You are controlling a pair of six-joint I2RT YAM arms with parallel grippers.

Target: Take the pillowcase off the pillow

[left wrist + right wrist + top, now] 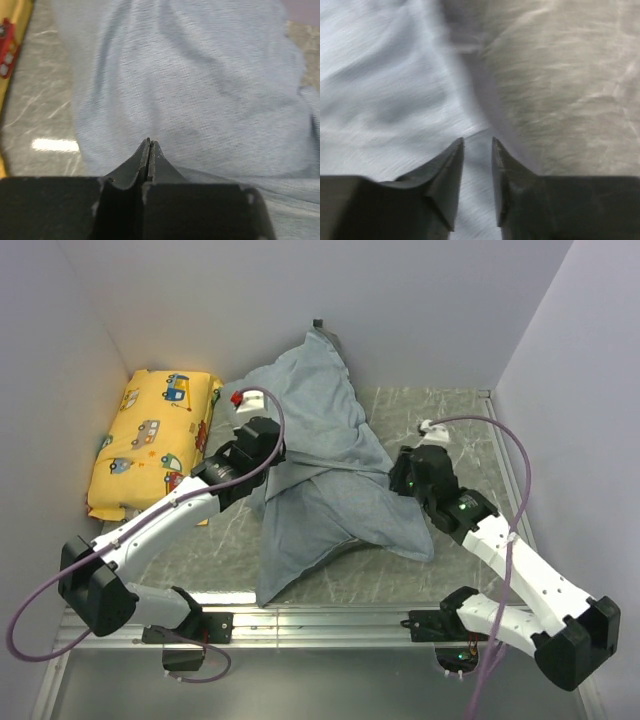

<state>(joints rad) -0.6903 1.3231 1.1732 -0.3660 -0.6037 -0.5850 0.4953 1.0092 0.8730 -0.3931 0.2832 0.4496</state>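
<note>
Seeking a hold seems the present step: the pillowcase (330,440) lies crumpled mid-surface (400,580), and the pillow lies by the left wall. The left gripper (150,143) has clenched jaws. The right gripper (477,141), jaws parted at the cloth edge, should pinch next.

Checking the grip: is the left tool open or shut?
Shut: the left tool has its fingers touching. They do not pinch the pillowcase.

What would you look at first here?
A big rumpled grey pillowcase sprawls across the middle of the table. By the left wall lies a bright yellow pillow printed with cartoon vehicles. The left pincer is shut beside the cloth, and the right pincer is open.
</note>
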